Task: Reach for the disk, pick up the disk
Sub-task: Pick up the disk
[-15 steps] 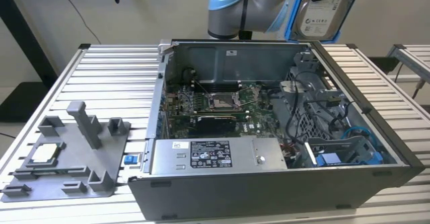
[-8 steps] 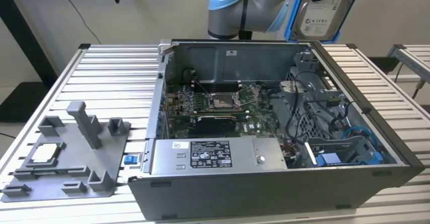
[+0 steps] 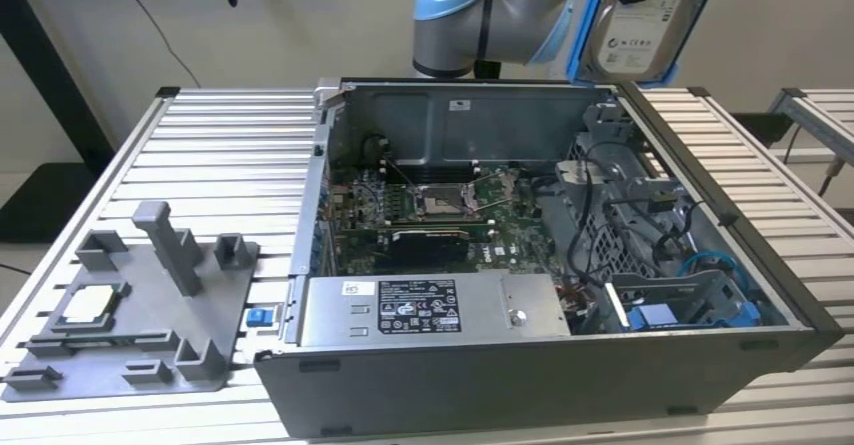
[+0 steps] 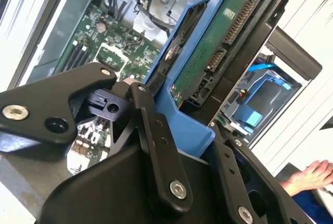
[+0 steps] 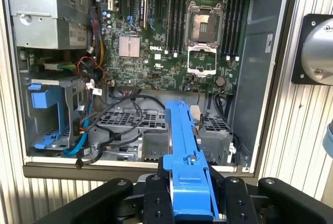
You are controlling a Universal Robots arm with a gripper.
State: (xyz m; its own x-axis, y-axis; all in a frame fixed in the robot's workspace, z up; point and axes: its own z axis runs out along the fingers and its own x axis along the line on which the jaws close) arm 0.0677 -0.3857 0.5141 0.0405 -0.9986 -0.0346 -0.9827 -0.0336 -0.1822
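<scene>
A: So, where's the disk [image 3: 638, 20]?

B: Upper right of the exterior view, lifted above the open case [image 3: 534, 265], gripper [image 5: 190, 193] pinching its blue caddy (edge-on).

A: Advice?

B: I'd keep the pinch firm and the drive level.

An open grey metal computer case [image 3: 534, 385] lies on its side on the ribbed silver metal desk [image 3: 227, 145]. Inside it sits a green motherboard [image 3: 427, 215] with an empty silver processor socket [image 5: 202, 26], and a grey boxy power supply with a black-and-white sticker [image 3: 427, 310] lies along the case's near edge. A blue plastic drive bay [image 3: 687, 310] fills the corner on the exterior view's right. On the exterior view's left, a grey plastic fixture plate with upright posts [image 3: 134, 305] rests on the desk, carrying a small square silver chip [image 3: 88, 305]. In the second wrist view, a person's hand [image 4: 312, 176] shows at the edge.
</scene>
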